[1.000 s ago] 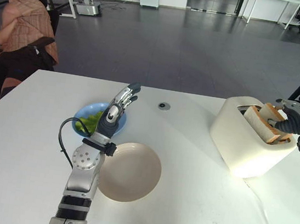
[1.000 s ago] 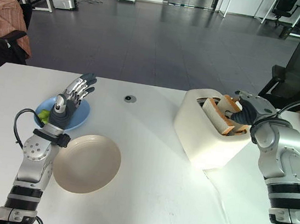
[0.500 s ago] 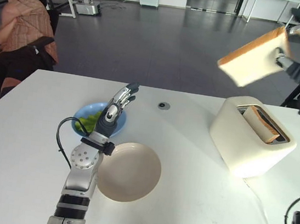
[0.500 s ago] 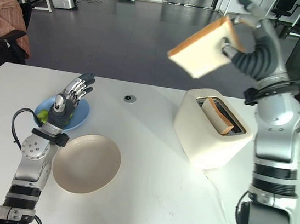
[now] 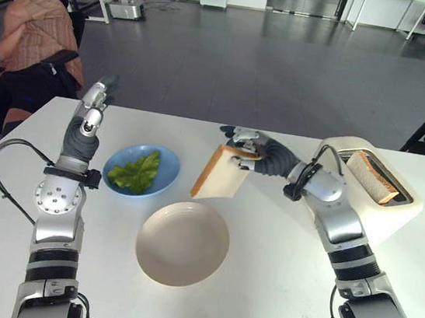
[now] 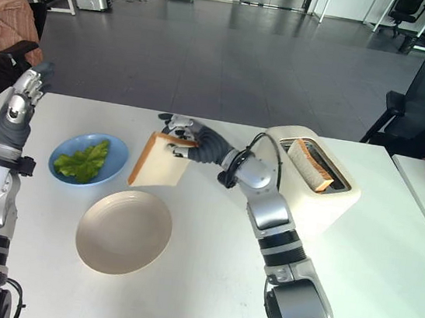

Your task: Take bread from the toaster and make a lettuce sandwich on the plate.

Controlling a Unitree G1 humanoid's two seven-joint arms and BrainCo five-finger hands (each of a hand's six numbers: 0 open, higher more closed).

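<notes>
Right hand: we see it (image 5: 259, 151) clamped on the top edge of a bread slice (image 5: 222, 174), which hangs tilted in the air over the middle of the table (image 5: 259, 279), by the far rim of the plate and clear of it.
Plate: the beige plate (image 5: 182, 243) lies toward the table's near edge.
Toaster: the white toaster (image 6: 332, 200) stands by the right edge, with a second slice (image 5: 371, 177) upright in a slot.
Lettuce: we find the leaves (image 5: 136, 172) in a blue bowl (image 5: 169, 169) just beyond the plate, to its left.
Left hand: it (image 5: 87, 120) is raised near the left edge, fingers stretched out and free.
</notes>
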